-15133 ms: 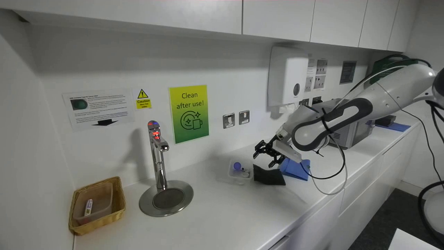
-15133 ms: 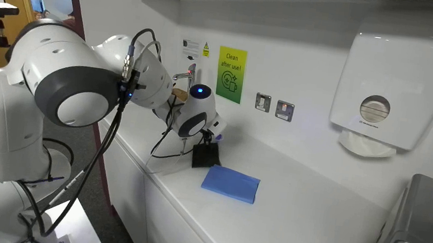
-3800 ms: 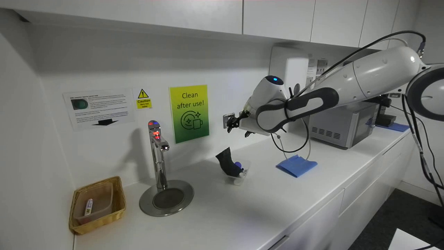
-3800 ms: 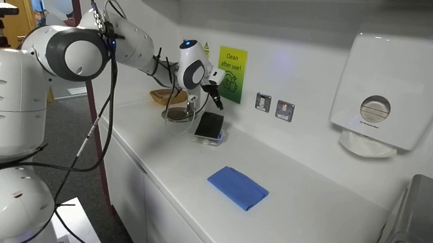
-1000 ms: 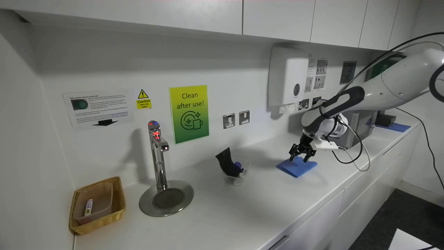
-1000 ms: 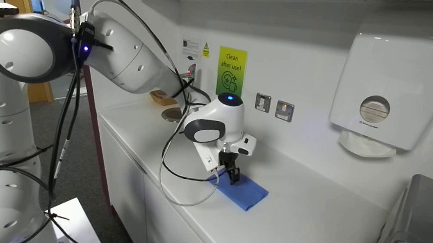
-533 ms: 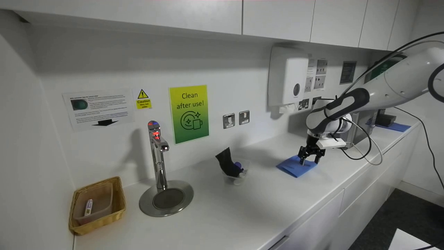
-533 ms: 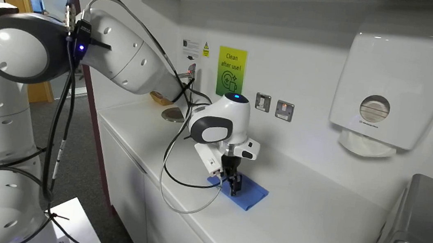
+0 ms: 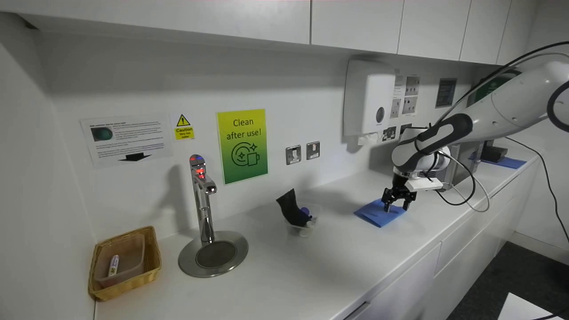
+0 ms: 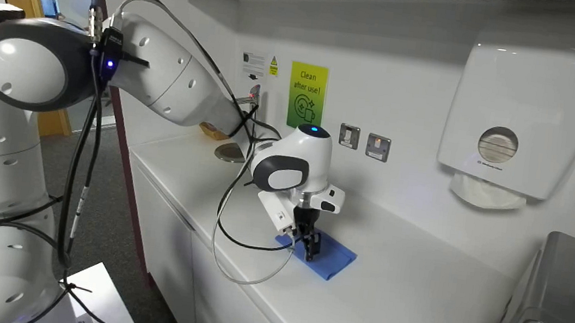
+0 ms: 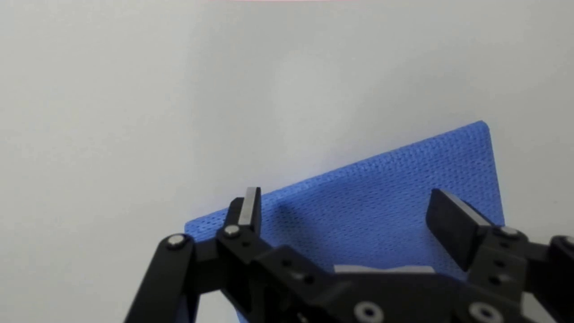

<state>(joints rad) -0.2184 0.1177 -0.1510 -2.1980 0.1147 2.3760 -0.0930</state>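
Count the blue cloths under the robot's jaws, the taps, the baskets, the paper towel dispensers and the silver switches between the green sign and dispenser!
Blue cloth under the jaws: 1
Tap: 1
Basket: 1
Paper towel dispenser: 1
Silver switches: 2
Total: 6

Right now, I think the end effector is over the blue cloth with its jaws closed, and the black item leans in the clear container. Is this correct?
Not quite: the wrist view shows the jaws wide apart. The end effector is over the blue cloth, and the black item leans in the clear container.
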